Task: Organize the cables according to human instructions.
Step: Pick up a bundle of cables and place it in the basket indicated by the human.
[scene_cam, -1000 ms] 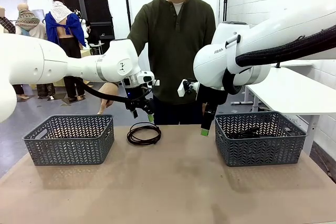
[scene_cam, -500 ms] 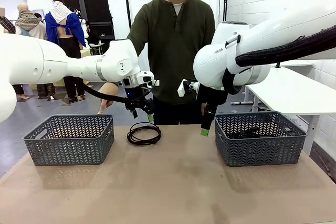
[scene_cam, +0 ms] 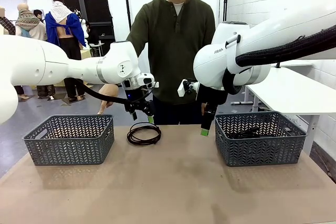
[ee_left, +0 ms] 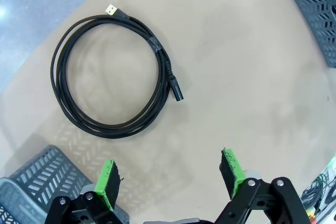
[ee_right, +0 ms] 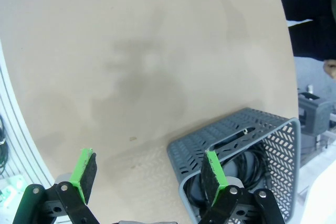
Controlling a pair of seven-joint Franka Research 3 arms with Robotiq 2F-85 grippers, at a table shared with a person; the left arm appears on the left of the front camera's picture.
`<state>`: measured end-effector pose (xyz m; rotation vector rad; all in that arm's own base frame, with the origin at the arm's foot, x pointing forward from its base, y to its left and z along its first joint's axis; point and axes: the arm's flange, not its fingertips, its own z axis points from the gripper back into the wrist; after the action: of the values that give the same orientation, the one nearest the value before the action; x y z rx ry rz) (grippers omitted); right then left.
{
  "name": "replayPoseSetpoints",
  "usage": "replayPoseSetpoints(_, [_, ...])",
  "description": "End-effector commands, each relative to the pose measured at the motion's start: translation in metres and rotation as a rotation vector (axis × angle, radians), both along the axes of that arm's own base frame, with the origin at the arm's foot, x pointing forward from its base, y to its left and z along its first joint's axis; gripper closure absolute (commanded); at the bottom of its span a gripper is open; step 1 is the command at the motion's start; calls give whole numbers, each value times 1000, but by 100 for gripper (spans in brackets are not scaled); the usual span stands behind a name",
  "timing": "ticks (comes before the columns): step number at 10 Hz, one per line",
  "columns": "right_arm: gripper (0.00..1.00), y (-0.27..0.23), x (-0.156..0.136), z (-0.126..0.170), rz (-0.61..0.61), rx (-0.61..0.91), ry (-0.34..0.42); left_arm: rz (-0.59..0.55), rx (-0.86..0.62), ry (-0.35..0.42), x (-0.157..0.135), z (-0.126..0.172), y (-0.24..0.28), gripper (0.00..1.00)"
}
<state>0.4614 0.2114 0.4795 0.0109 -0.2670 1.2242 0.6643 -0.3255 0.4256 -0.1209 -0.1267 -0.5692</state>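
A coiled black cable [scene_cam: 144, 133] lies flat on the brown table [scene_cam: 173, 187], toward the far edge and a little left of the middle. From the left wrist camera its coil [ee_left: 107, 77] shows as a loose round of several turns, with a gold USB plug [ee_left: 111, 10] at one end and a black barrel plug [ee_left: 177, 93] at the other, both lying on the coil's outline. Bare tabletop surrounds it on every side.

The left gripper [scene_cam: 143, 113] hangs well above the table, off the coil's near side, jaws wide apart and empty; its green pads [ee_left: 106, 183] frame the table near the coil without touching it. The right gripper [scene_cam: 206, 125] hangs between the coil and the right basket [scene_cam: 260, 137], also spread open and holding nothing.

That grey plastic basket holds more black cable [ee_right: 247, 165], seen through its open top from the right wrist camera, where one green pad [ee_right: 213, 177] overlaps the basket's near wall. The left basket [scene_cam: 71, 138] stands well apart on the other side of the coil.

A person in a dark green shirt [scene_cam: 173, 40] stands at the far edge right behind the coil, one hand [scene_cam: 107, 97] lowered beside the left arm.
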Motion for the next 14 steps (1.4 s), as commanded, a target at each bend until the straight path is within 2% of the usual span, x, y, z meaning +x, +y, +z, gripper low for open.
replayPoseSetpoints(1, [0,0,0,-1,-3,-3,-4,95,27,-9,5,0,-6,0])
replayPoseSetpoints(3, [0,0,0,-1,-3,-3,-4,186,20,-19,6,-9,-14,0])
replayPoseSetpoints(5, [0,0,0,-1,-3,-3,-4,226,18,-21,9,-17,-24,0])
replayPoseSetpoints(13, [0,0,0,-1,-3,-3,-4,384,21,85,35,-47,-54,0])
replayPoseSetpoints(14, [0,0,0,-1,-3,-3,-4,337,2,71,15,-54,-41,0])
